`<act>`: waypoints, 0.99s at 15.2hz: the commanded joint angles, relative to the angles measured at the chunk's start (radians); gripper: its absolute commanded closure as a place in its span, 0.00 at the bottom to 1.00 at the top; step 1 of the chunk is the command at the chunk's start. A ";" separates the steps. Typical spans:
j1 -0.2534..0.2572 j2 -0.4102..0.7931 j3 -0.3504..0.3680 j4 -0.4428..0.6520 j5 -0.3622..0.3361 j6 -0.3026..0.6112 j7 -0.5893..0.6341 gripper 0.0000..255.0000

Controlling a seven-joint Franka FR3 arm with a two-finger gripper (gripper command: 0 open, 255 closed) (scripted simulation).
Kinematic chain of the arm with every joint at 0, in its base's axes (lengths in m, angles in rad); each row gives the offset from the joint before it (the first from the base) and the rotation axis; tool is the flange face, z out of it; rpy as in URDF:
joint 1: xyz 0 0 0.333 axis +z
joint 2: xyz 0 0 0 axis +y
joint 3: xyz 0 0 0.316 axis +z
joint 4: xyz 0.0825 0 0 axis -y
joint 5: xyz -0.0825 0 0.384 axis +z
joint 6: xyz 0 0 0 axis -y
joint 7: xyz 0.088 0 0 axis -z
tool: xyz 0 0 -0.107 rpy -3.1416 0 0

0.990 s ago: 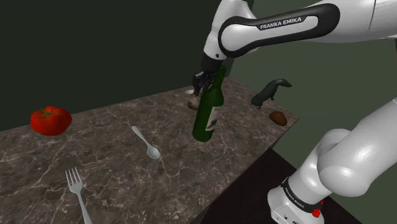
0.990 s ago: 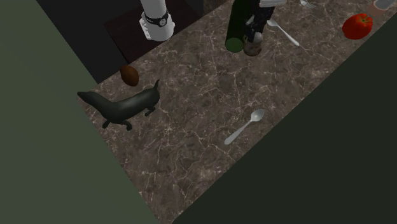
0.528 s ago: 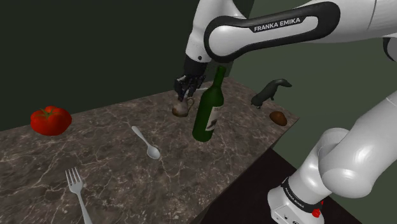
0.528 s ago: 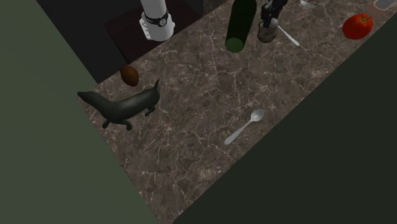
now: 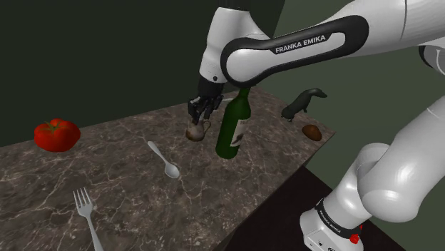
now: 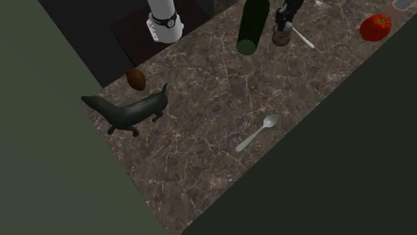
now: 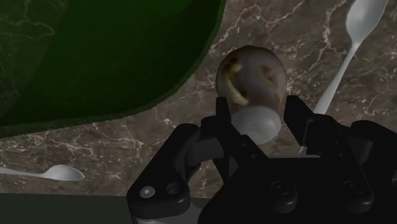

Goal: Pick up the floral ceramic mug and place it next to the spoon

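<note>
On the dark veined marble table (image 5: pixel 128 207) lies a silver metal spoon (image 5: pixel 164 159). Just beyond its handle end, the black two-finger gripper (image 5: pixel 202 108) is clenched on the glossy brown-and-cream rounded mug (image 5: pixel 197 130), its fingers (image 7: pixel 224 113) clasping it from both sides. Just beside the mug, on the shoulder view's right, stands a tall dark green glass bottle (image 5: pixel 234 121). Whether the mug rests on the marble I cannot tell.

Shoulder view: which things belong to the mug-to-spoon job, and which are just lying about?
Job: mug, held in the claw; spoon.
Lying about: green bottle, tomato, fork, dark animal figure, brown lump.
</note>
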 commanded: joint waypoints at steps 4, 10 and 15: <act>0.001 0.030 0.002 -0.036 -0.007 0.066 0.006 1.00; 0.001 0.071 0.003 -0.075 -0.018 0.146 0.014 1.00; -0.001 0.111 0.005 -0.102 -0.030 0.212 0.023 1.00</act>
